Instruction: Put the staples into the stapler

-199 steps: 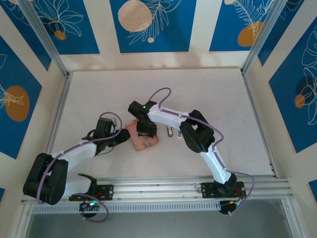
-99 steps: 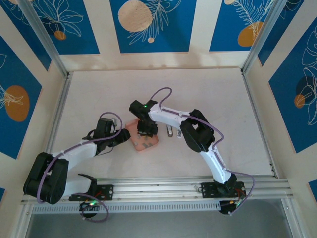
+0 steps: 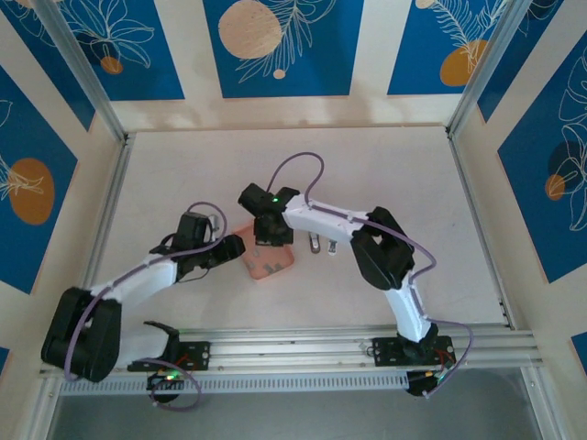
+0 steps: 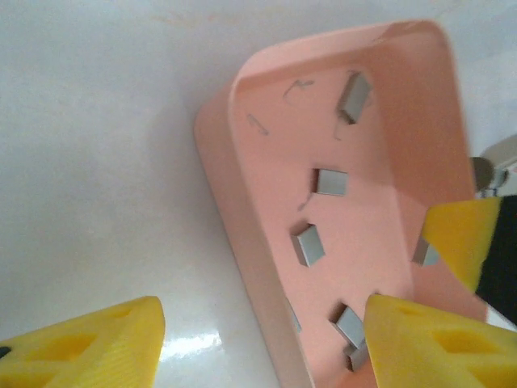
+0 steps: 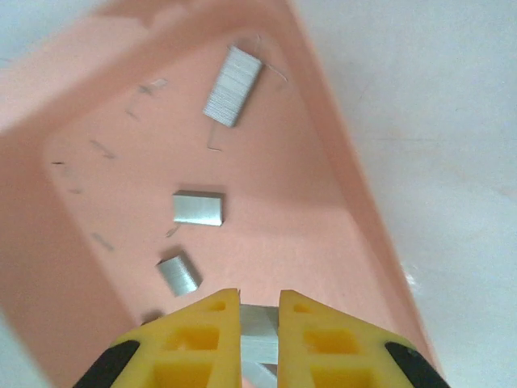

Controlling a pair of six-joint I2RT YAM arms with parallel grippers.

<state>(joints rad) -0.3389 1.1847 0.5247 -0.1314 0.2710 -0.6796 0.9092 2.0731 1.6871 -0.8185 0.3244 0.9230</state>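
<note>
Since the earlier frame, the left hand [image 4: 258,343] spread astride the tray [image 4: 233,202] wall. Meanwhile the right hand [image 5: 260,323] pinched one strip of the staples [image 5: 233,86]; loading the stapler [image 3: 316,244] remained undone.

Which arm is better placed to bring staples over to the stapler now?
Right. The right gripper is shut on a strip of staples in the pink tray, with the stapler beside that arm. The left gripper is open, straddling the tray wall, empty.
</note>
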